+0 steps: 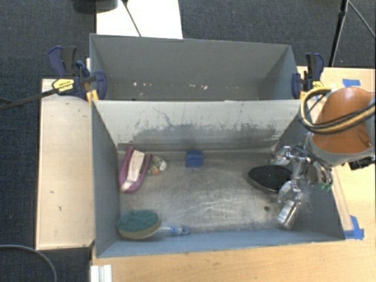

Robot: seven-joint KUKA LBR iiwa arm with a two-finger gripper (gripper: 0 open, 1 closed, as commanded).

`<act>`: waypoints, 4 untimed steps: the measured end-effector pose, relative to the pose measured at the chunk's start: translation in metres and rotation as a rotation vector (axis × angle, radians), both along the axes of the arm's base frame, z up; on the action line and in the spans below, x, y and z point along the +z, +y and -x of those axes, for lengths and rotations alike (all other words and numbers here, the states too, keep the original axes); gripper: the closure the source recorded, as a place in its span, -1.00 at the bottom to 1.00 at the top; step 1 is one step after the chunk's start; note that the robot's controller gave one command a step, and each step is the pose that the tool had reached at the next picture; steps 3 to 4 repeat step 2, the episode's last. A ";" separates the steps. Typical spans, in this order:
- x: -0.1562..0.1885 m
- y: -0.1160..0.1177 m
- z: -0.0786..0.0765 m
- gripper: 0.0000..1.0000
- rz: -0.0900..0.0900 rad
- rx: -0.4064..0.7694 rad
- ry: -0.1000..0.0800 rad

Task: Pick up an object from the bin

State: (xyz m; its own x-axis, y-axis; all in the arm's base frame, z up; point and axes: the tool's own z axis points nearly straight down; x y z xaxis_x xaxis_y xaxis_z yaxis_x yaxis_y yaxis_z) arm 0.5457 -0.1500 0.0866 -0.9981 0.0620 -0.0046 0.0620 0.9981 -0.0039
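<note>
The hand (286,211) is being held low near the front right corner of the grey bin (194,128). Nothing is being seen gripped in it, and whether it is wide or narrow cannot be told. Just beside it, a black oval dish-like object (267,178) is lying flat on the bin floor by the right wall. It is being judged the likeliest pick only because it is nearest. Its long axis is running roughly across the view, left to right. Well apart, a blue cube (194,158) is lying by the back wall. A purple-and-pink object (133,170) is lying at the left, and a teal round brush (139,223) at the front left.
</note>
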 end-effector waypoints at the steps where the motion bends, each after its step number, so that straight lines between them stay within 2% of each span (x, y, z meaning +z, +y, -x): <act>1: 0.001 0.006 -0.002 1.00 -0.006 0.002 0.000; 2: 0.116 0.021 -0.010 1.00 -0.003 -0.008 -0.006; 4: 0.116 0.021 -0.010 1.00 -0.003 -0.008 -0.006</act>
